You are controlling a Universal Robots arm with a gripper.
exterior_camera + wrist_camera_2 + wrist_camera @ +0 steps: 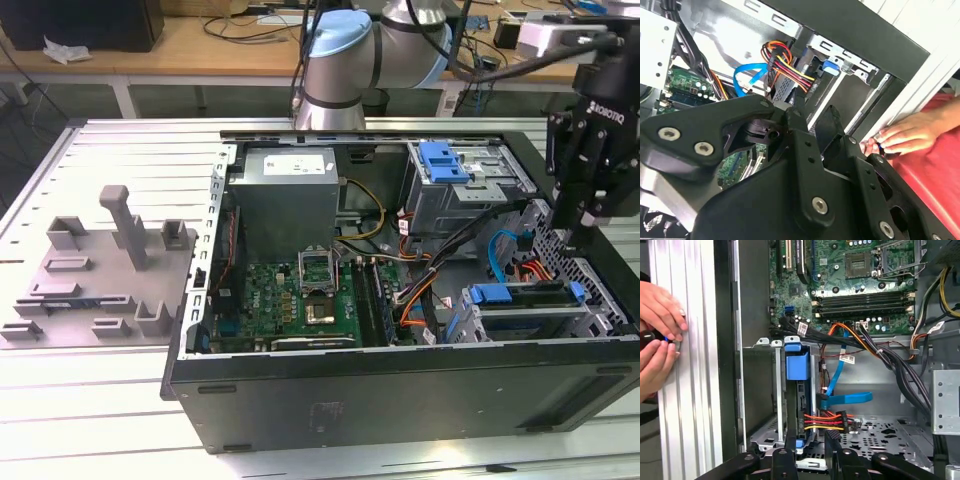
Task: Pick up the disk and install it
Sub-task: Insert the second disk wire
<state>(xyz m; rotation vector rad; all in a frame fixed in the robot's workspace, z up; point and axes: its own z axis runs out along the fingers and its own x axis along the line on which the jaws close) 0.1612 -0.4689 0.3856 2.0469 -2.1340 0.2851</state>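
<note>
White lettering on the gripper reads ROBOTIQ; white sticker on grey metal box carries print, unreadable.

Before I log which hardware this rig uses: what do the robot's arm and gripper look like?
The arm is silver-grey with light blue joint caps; dark cables run beside it. The gripper is matte black with small white lettering on its body. In the second wrist view its black linkages carry silver screw heads, and the fingers are slim, flat and black.
</note>
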